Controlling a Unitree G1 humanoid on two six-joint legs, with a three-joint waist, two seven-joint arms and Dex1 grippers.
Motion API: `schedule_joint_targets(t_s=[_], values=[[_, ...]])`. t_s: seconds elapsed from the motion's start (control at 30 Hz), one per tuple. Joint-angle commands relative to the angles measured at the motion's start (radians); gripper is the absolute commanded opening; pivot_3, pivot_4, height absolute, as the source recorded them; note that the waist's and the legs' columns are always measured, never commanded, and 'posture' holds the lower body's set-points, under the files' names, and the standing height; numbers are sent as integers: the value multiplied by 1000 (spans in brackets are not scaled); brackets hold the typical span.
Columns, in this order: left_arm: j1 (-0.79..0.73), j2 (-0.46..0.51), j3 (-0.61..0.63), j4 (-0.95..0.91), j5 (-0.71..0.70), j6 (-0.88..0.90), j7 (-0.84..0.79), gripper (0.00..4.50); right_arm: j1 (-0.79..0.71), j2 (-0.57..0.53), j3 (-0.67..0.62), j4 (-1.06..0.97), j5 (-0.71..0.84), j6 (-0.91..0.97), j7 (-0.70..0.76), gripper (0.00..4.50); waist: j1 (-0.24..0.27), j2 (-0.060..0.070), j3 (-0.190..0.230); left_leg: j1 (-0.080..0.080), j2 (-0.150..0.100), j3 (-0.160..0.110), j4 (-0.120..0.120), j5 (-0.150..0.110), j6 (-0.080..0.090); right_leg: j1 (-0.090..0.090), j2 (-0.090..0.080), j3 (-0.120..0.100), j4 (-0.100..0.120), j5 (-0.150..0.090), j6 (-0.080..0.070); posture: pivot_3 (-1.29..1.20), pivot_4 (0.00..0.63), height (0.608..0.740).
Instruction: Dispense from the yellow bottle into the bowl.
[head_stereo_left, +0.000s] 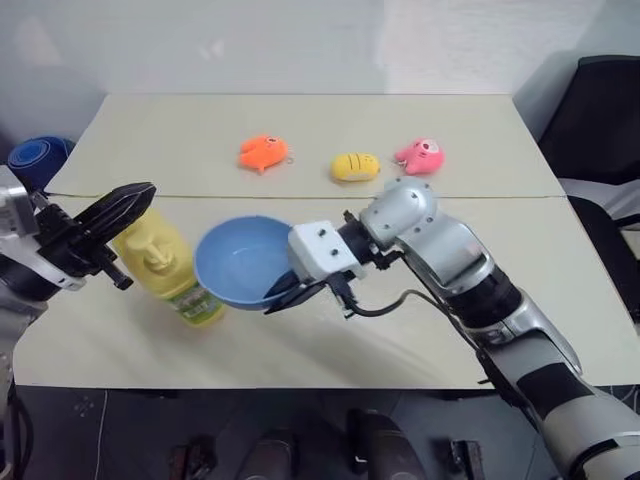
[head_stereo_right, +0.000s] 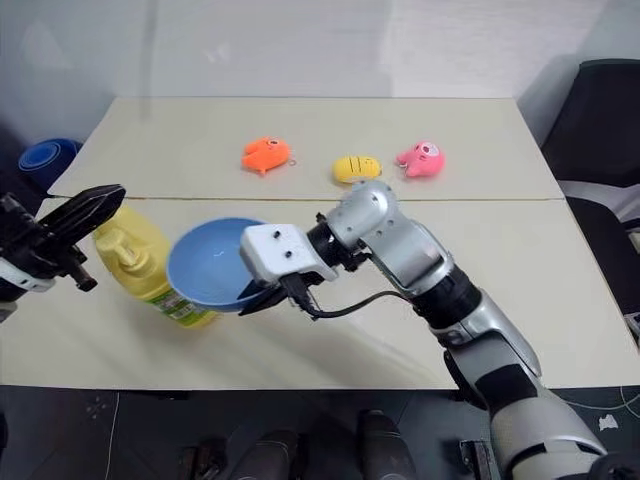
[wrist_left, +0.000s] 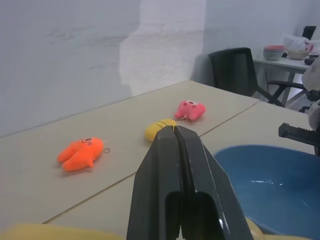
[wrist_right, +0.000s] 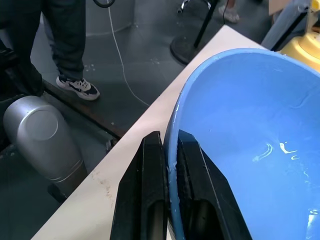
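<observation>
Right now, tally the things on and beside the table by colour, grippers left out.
Yellow: 2, the yellow bottle and a plush toy
Blue: 2, the bowl and a rolled mat beside the table's edge
Orange: 1, a plush toy
Pink: 1, a plush toy
Total: 6

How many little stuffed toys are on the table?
3, in a row across the far half of the table: an orange toy toward the robot's left, a yellow toy in the middle, and a pink toy toward the right. No others can be seen.
</observation>
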Motion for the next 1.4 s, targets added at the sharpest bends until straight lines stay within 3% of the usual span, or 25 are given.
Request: schedule_joint_targets(t_s=[0.03,0.3,0.73,1.4], values=[[-15,-2,13,-1,22,6,-14,26,-48,18,7,-9,-12,11,3,0,-4,0,0,0,0,0,1,0,0,0,0,0,0,0,0,0,150,740],[-10,-6,8,-9,82,14,-40,26,-79,15,46,-51,-16,31,67,0,-5,0,0,0,0,0,1,0,0,0,0,0,5,0,0,0,150,740],[26,4,144,-95,-52,113,-73,26,-109,25,67,-38,-11,44,98,0,-6,0,0,0,0,0,2,0,0,0,0,0,8,0,0,0,150,740],[119,-42,14,-115,107,125,-38,26,-135,62,71,-30,8,60,109,0,-5,0,0,3,-1,0,2,1,-1,1,-1,1,9,0,0,0,150,740]])
